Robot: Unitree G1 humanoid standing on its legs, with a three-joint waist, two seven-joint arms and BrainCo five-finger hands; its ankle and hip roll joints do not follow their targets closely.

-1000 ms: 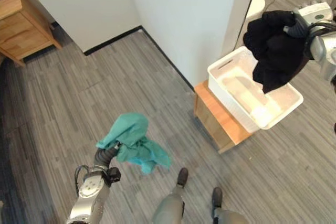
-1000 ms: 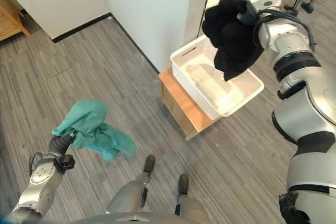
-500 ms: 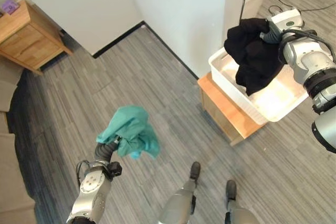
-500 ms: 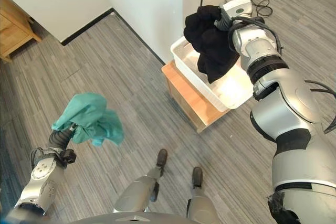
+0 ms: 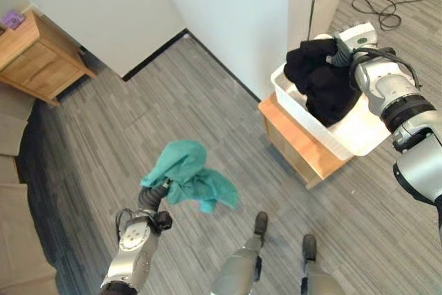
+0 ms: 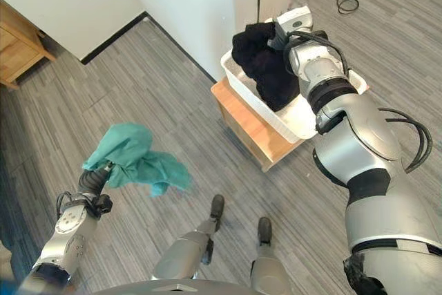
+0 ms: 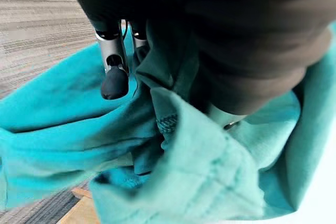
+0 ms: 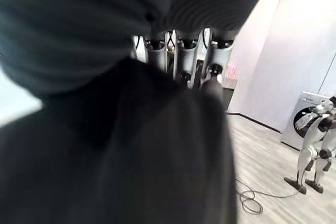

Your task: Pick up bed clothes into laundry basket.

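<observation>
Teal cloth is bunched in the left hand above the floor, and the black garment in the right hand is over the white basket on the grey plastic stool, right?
Not quite: the white basket sits on a wooden stool, as the left eye view shows. The left hand grips the teal cloth above the floor, and the right hand holds the black garment over the basket.

The right hand (image 5: 340,41) has come down with the black garment (image 5: 319,86), which hung above the white laundry basket (image 5: 350,134) a second ago and now sags into it below the fingers. Under the left hand (image 5: 155,191), the teal cloth (image 5: 188,175) has swung and spread sideways
</observation>
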